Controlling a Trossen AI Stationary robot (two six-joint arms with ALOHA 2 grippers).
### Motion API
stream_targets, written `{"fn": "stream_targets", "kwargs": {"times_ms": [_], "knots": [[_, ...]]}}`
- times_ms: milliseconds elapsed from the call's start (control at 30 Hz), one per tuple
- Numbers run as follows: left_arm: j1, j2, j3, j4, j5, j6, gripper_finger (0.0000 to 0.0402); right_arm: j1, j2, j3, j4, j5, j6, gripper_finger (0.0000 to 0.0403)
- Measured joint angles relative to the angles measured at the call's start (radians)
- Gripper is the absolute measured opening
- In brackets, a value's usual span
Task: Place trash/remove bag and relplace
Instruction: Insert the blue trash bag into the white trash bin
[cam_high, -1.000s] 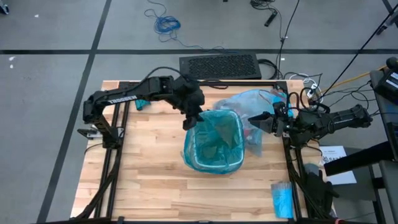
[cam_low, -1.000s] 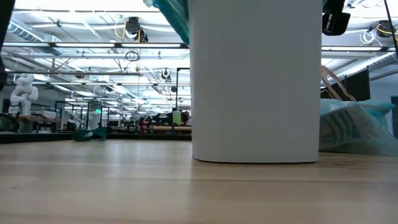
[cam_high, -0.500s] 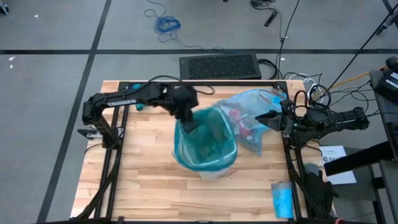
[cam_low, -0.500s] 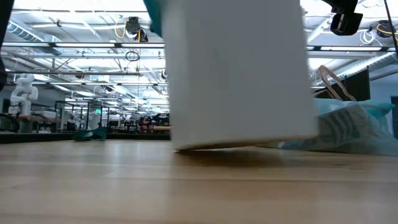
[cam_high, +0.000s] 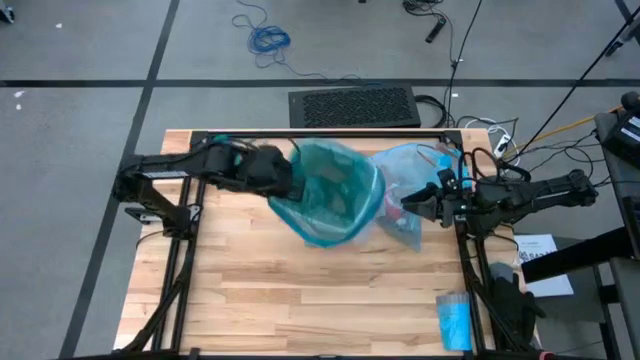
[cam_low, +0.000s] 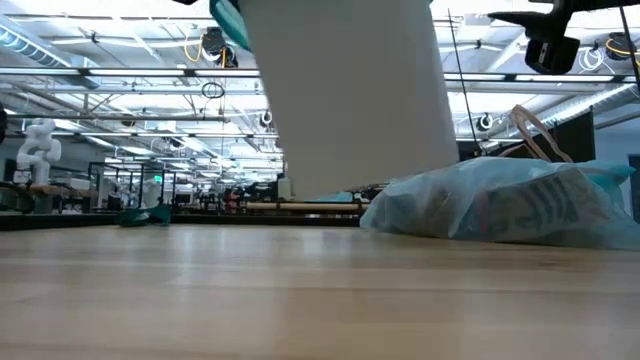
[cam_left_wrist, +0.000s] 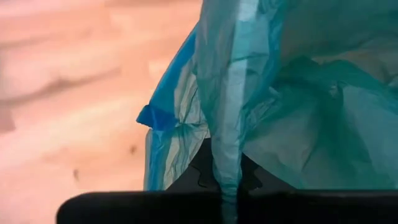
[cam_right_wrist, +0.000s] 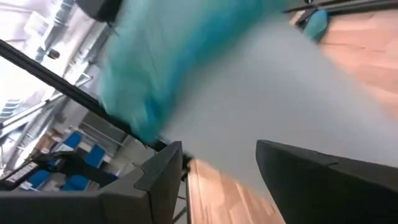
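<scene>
The left gripper (cam_high: 285, 188) is clenched on a fold of the teal-green liner (cam_high: 335, 200) at the rim of the white bin (cam_low: 345, 95); in the left wrist view a narrow strip of that liner (cam_left_wrist: 227, 155) runs down into the closed dark fingers at the bottom edge. The bin is lifted clear of the wooden table (cam_high: 300, 300) and tilted, its mouth showing just above frame centre in the high view, while in the low view its base hangs above the boards in the upper middle, with the room visible beneath it. The right gripper (cam_high: 405, 203) stands released, its two fingers spread (the right wrist view shows a clear gap between them), and sits right of centre in the high view, just beside the pale sky-blue bag (cam_high: 410, 170). That bag lies slumped on the table at the upper right of the boards, directly right of the lifted bin; in the low view it rests as a crinkled heap (cam_low: 510, 205) at the right of the frame, with reddish contents dimly visible through the plastic. A small folded blue packet (cam_high: 453, 320) lies at the lower right corner of the table, well apart from both grippers. A dark keyboard-like mat (cam_high: 352, 106) lies on the floor past the table's top edge.
</scene>
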Motion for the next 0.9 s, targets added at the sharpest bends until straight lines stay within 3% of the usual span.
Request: {"fn": "stream_targets", "kwargs": {"times_ms": [133,367,767,900], "knots": [[-0.019,0.038,-0.002,-0.023,0.062,0.006,0.0001,0.000,0.014,0.000,0.018,-0.033,0.013,0.0199],[-0.031,0.039,-0.002,-0.081,0.058,0.007,0.0002,0.000,0.015,0.000,0.047,-0.046,0.015,0.0199],[-0.029,0.028,0.001,-0.067,0.096,0.012,0.0068,0.000,0.022,0.000,0.046,-0.068,0.022,0.0199],[-0.030,0.028,0.058,-0.072,0.103,0.048,0.0074,0.000,0.022,0.000,0.047,-0.068,0.022,0.0199]]}}
